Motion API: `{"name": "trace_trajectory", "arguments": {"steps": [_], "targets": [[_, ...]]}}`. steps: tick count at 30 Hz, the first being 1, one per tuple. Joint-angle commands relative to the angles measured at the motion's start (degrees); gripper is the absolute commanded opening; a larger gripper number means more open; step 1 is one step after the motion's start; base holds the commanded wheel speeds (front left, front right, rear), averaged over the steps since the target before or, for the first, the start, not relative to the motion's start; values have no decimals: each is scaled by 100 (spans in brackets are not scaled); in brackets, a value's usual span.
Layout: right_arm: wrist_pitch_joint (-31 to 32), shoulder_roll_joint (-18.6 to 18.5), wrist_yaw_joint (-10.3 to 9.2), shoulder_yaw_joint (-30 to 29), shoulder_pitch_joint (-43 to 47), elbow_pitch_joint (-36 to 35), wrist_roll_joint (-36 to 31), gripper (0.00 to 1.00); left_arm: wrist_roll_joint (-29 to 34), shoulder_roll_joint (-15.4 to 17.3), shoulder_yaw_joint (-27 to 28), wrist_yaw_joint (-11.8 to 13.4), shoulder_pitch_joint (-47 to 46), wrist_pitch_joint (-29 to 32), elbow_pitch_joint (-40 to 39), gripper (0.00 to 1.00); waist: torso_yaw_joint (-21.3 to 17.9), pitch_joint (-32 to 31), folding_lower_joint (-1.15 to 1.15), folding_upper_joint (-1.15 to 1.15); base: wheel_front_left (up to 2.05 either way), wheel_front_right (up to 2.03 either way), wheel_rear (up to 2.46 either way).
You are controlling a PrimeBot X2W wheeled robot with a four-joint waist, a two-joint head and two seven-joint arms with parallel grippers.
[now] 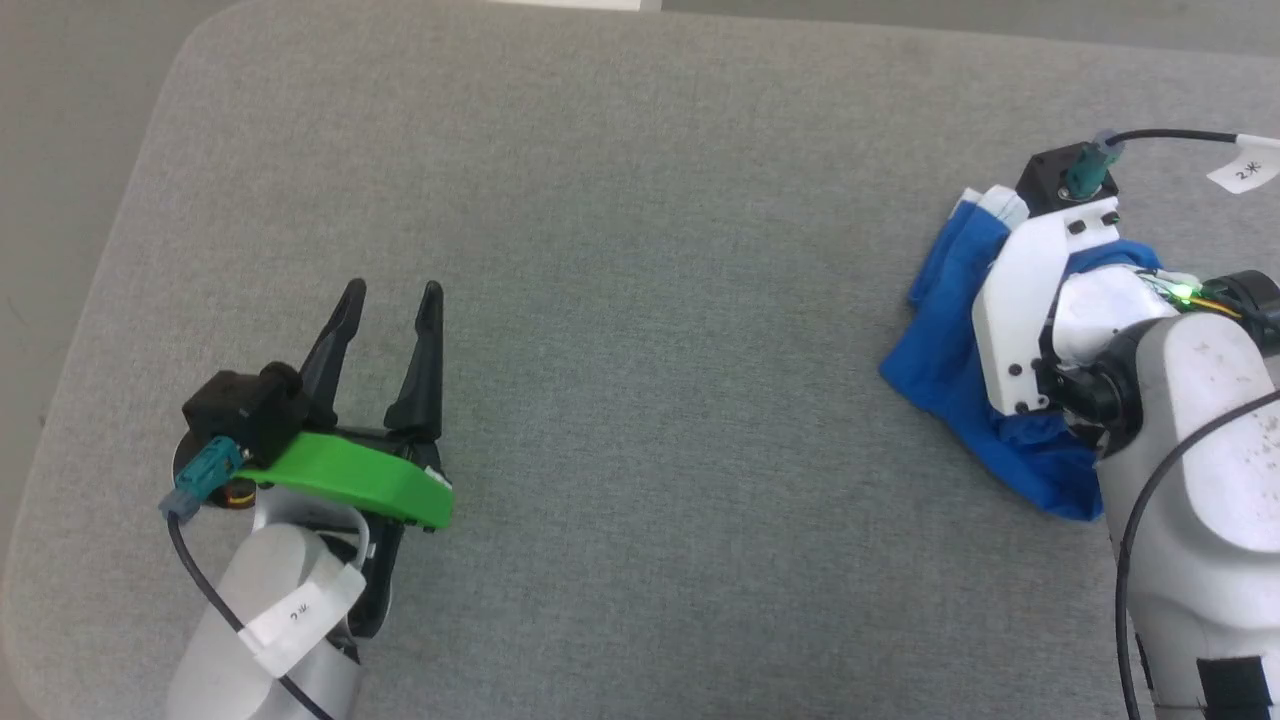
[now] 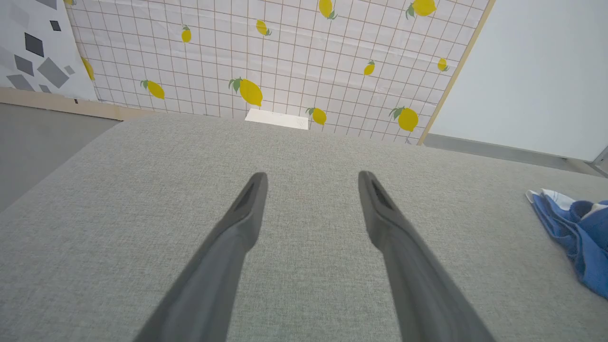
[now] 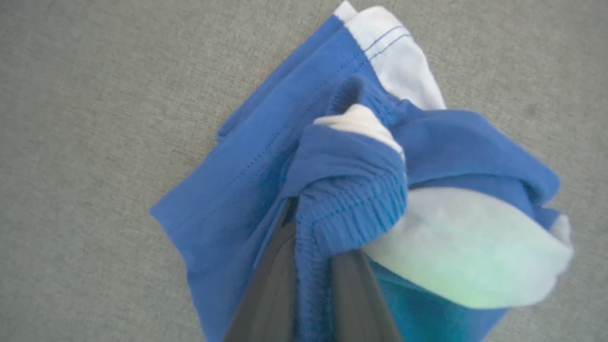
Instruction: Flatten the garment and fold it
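Head view, left to right. The left end effector (image 1: 391,292), carried on a wrist with a bright green plastic bracket (image 1: 350,482), hovers over the left part of the grey fabric-covered tabletop (image 1: 640,300). Its two long dark fingers (image 1: 420,360) stand spread apart with nothing between them. The left wrist view confirms this: the left end effector (image 2: 312,178) is released, with bare grey weave between and beyond the fingers. A white gridded backdrop printed with yellow lemons (image 2: 285,57) stands beyond the tabletop's far edge.

The garment, a pair of bright blue soft fabric shorts with white stripe trim (image 1: 945,330), lies in a crumpled heap on the right part of the tabletop, well apart from the left end effector. It shows at the right edge of the left wrist view (image 2: 579,232).

The white wrist housing (image 1: 1020,310) of the right arm sits directly over the heap and hides the fingers. In the right wrist view, the right end effector (image 3: 308,266) is clenched on the garment (image 3: 247,190): the gathered elastic waistband (image 3: 351,199) is pinched between the dark fingers (image 3: 268,294). A pale, blurred white flap (image 3: 465,251) lies close to the lens; it is part of the shorts' white trim.
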Motion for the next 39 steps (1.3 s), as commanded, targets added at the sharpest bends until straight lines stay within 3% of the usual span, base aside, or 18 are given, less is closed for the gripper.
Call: {"name": "trace_trajectory", "arguments": {"steps": [1, 5, 6, 7, 19, 25, 28, 39], "targets": [[-62, 45, -8, 5, -109, 131, -65, 0, 26, -42, 25, -38, -111, -22, -14, 100, 76, 96, 0, 0, 0, 0, 0], [-240, 105, -8, 12, -219, 392, -136, 0, 45, -67, 59, -65, -138, -22, 7, 100, 83, 134, 0, 0, 0, 0, 0], [-294, 119, -8, 28, -246, 427, -127, 45, 51, -70, 68, -70, -138, -22, 13, 100, 77, 131, 0, 0, 0, 0, 0], [-342, 129, -8, 61, -280, 474, -120, 100, 59, -76, 77, -75, -137, -22, 24, 100, 67, 120, 0, 0, 0, 0, 0], [-930, 149, -8, 740, -592, 416, 549, 100, 174, -113, 119, -101, -36, -22, 157, 100, -138, -441, 0, 0, 0, 0, 0], [-1229, 56, -8, 784, -483, 186, 963, 100, 199, -103, 101, -66, 121, -20, 205, 100, -261, -808, 0, 0, 0, 0, 0], [-1488, -20, -8, 636, -356, -48, 1109, 100, 197, -99, 93, -37, 188, -18, 196, 100, -302, -947, 0, 0, 0, 0, 0], [-3409, -143, -8, -437, 588, -1107, 1332, 100, 206, -43, 124, 111, 496, -19, 8, 100, -467, -1276, 0, 0, 0, 0, 0]]}}
